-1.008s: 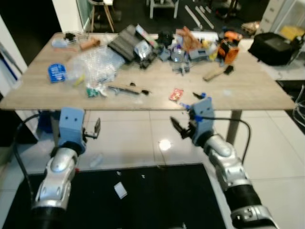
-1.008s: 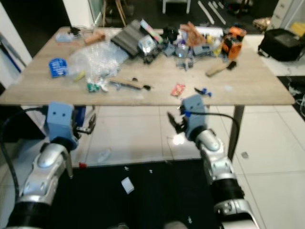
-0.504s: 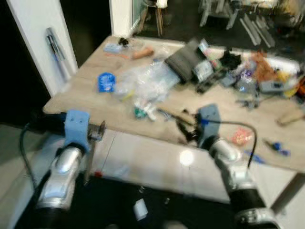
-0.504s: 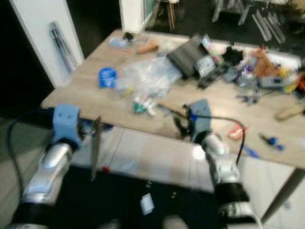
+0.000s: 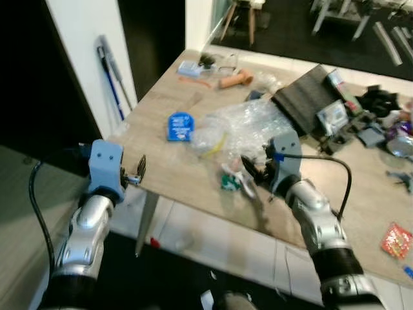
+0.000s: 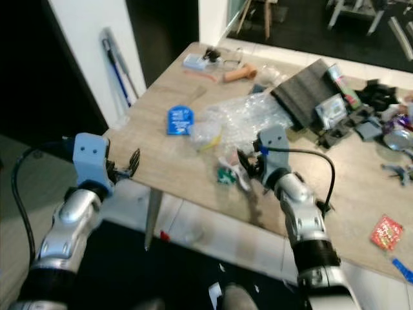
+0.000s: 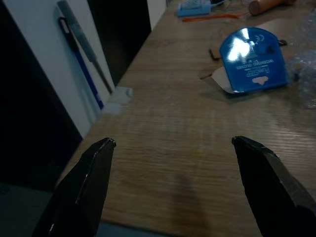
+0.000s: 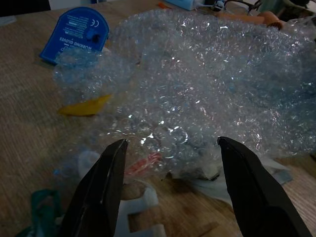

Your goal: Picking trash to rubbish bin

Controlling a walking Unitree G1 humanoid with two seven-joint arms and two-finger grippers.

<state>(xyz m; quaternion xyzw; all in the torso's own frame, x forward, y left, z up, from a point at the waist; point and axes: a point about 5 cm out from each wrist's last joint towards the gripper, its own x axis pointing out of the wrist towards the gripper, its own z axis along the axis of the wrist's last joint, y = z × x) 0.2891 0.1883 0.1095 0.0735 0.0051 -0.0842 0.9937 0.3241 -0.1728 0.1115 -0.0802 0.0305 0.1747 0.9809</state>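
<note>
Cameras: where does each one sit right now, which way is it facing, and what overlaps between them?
Left eye, right eye: on the head, looking down at the wooden table; both silver arms show, left gripper at the table's near corner, right gripper by the bubble wrap.
Left wrist: along the open left fingers, over the tabletop toward the blue packet.
Right wrist: along the open right fingers, close on the bubble wrap.
Shared: the blue packet appears in all four.

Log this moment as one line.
right hand: open, facing bubble wrap | left hand: open, at table corner | nothing held
</note>
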